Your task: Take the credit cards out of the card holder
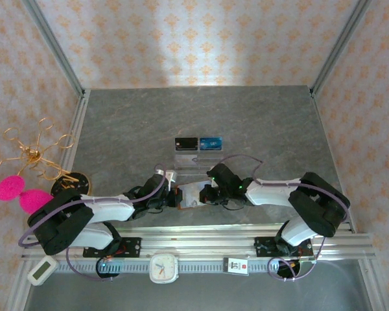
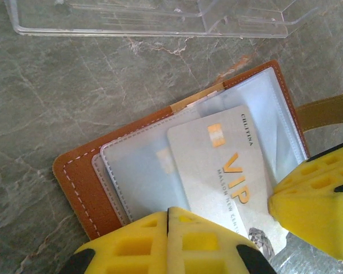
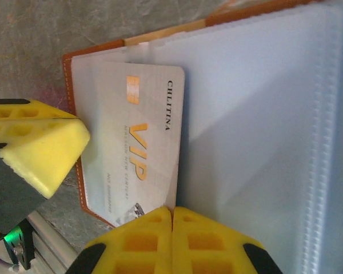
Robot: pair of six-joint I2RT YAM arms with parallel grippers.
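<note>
Sitting shut at the near edge of the open card holder (image 2: pixel 80 182) on the tabletop (image 2: pixel 57 97), the left gripper (image 2: pixel 168 237) holds nothing I can confirm; one credit card (image 2: pixel 228 171) (pale, marked VIP) looks half out of its sleeve (image 2: pixel 134 171), the right gripper (image 3: pixel 172 240) closed at its corner; none is free yet.

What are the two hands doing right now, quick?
Left hand: closed, tips over the card; a grip cannot be told.
Right hand: closed by the card; a grip cannot be told.
</note>
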